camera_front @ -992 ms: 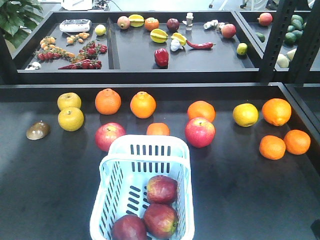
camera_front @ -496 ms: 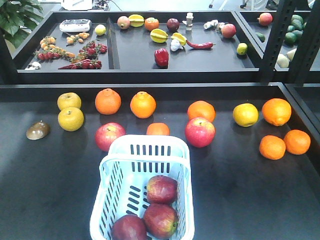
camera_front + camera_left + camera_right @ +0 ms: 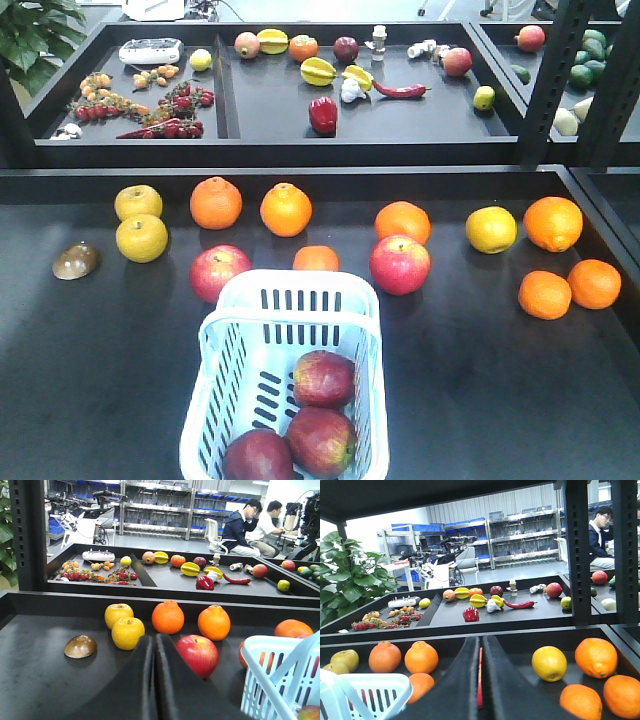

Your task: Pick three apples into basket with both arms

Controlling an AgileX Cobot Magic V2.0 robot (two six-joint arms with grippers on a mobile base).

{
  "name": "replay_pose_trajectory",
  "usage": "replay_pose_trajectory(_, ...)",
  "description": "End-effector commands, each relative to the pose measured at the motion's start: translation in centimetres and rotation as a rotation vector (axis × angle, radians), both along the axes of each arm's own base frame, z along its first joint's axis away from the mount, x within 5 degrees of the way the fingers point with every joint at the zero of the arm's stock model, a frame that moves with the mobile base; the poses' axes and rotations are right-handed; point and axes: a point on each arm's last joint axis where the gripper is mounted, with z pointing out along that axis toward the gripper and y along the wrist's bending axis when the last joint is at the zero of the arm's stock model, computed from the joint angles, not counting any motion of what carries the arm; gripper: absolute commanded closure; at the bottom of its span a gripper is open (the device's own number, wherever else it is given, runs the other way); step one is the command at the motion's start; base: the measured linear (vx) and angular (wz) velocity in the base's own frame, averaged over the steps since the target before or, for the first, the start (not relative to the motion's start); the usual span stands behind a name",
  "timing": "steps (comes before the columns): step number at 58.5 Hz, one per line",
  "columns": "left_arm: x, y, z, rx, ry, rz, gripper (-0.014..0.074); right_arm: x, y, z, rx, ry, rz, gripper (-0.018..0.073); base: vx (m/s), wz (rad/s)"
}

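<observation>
Three dark maroon apples lie together in the pale blue basket (image 3: 298,279) at the table's front edge: one toward the back (image 3: 323,379), one at front right (image 3: 321,441), one at front left (image 3: 258,455). Neither arm shows in the front view. In the left wrist view my left gripper (image 3: 154,645) is shut with nothing in it, low over the table left of the basket (image 3: 265,642). In the right wrist view my right gripper (image 3: 481,645) is shut and empty, to the right of the basket (image 3: 370,682); a red sliver shows through its thin slit.
Two brighter pinkish-red apples (image 3: 220,272) (image 3: 400,264) sit just behind the basket, with an orange (image 3: 316,259) between them. More oranges (image 3: 552,223), yellow fruit (image 3: 141,238) and a brown half-round piece (image 3: 76,260) are spread across the table. Raised trays (image 3: 300,150) and black posts (image 3: 548,80) stand behind.
</observation>
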Motion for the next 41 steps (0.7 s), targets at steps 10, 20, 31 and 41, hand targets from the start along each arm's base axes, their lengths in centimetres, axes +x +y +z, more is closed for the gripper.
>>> replay_pose_trajectory(10, -0.25, 0.08, 1.53, -0.014, -0.105, 0.010, 0.0602, -0.14, 0.03, 0.27, 0.001, -0.068, 0.003, 0.0564, 0.00, 0.00)
replay_pose_trajectory(20, -0.25, 0.08, 1.53, -0.014, -0.105, 0.010, 0.0602, -0.15, 0.03, 0.31, 0.001, -0.069, 0.003, 0.0564, 0.00, 0.00)
replay_pose_trajectory(31, -0.25, 0.08, 1.53, -0.014, -0.105, 0.010, 0.0602, -0.15, 0.03, 0.31, 0.001, -0.069, 0.003, 0.0564, 0.00, 0.00)
replay_pose_trajectory(41, -0.25, 0.08, 1.53, -0.014, -0.105, 0.010, 0.0602, -0.15, 0.03, 0.31, 0.001, -0.069, 0.003, 0.0564, 0.00, 0.00)
